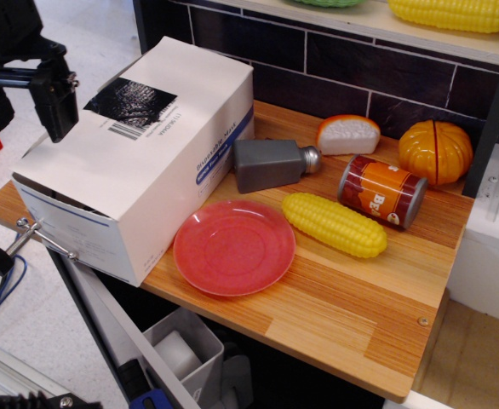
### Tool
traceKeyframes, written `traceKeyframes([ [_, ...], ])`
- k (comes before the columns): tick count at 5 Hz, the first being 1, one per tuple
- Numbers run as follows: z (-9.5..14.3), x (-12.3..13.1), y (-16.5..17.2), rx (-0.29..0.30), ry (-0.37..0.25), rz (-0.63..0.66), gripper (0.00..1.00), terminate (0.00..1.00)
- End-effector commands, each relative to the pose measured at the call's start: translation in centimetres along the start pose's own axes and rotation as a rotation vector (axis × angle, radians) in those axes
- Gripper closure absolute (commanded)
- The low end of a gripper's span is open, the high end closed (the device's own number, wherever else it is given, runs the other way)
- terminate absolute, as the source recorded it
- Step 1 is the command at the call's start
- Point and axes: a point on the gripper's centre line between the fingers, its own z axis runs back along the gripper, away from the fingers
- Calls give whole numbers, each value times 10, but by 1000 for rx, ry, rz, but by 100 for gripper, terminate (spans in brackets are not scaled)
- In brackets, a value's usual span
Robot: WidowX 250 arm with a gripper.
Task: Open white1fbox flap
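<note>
The white1fbox (160, 183) lies on its side at the left end of the wooden table (360, 315), blue stripe and lettering on its long side. Its flap (117, 158) is the broad top panel with the glossy black patch (132, 99) and barcode label. The flap lies almost flat, with a thin dark gap under its near left edge. My black gripper (24, 109) hangs at the far upper left, beside the box's left edge and apart from it. Its fingers (55, 106) are spread and hold nothing.
A red plate (234, 247), yellow corn (335, 224), grey shaker (271, 164), orange-brown can (381, 191), bread piece (348, 135) and orange pumpkin (435, 152) lie right of the box. A dark tiled wall stands behind. A clamp (37, 234) sits at the table's left corner.
</note>
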Motion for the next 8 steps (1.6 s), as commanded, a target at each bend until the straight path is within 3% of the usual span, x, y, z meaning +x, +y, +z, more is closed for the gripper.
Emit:
traceKeyframes([
  [1,-12,2,12,-39,-10,1,0,0],
  [2,-19,0,14,-57,-4,-1,0,0],
  [5,-5,5,-24,-123,5,70,0,0],
  [8,1,4,-33,-179,21,75,0,0],
])
